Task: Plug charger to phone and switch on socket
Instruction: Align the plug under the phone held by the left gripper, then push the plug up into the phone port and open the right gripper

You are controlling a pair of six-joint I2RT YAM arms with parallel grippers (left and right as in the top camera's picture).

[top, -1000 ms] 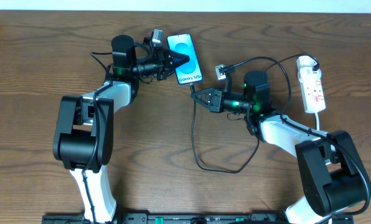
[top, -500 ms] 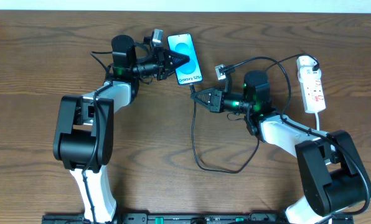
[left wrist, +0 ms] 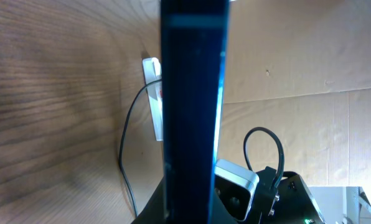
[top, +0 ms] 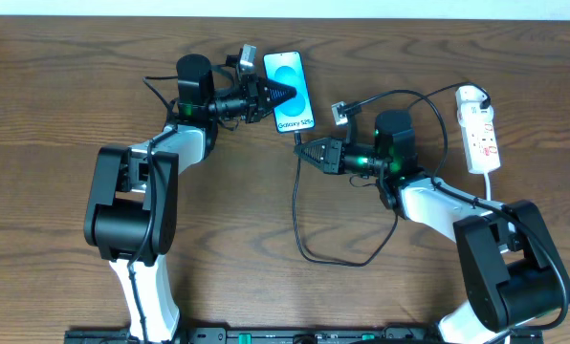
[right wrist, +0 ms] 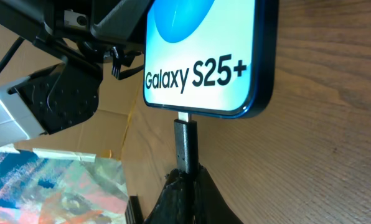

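From here the phone [top: 298, 84] is at the far middle of the counter [top: 55, 115]. Its long axis runs away from me, slightly slanted, and its text end points back toward the right gripper [top: 301, 150]. The left gripper [top: 283, 93] is clamped on its left edge. The right gripper pinches the charger [right wrist: 186, 144] by its plug, tip at the phone's bottom port — seated or not, I can't quite tell. The charger's slack loops nearer me — the socket [top: 480, 129] lies well apart, far right.

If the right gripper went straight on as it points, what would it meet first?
Nothing close; it points left, past the phone's bottom edge: the charger plug in the right gripper sits at the port, contact unclear.
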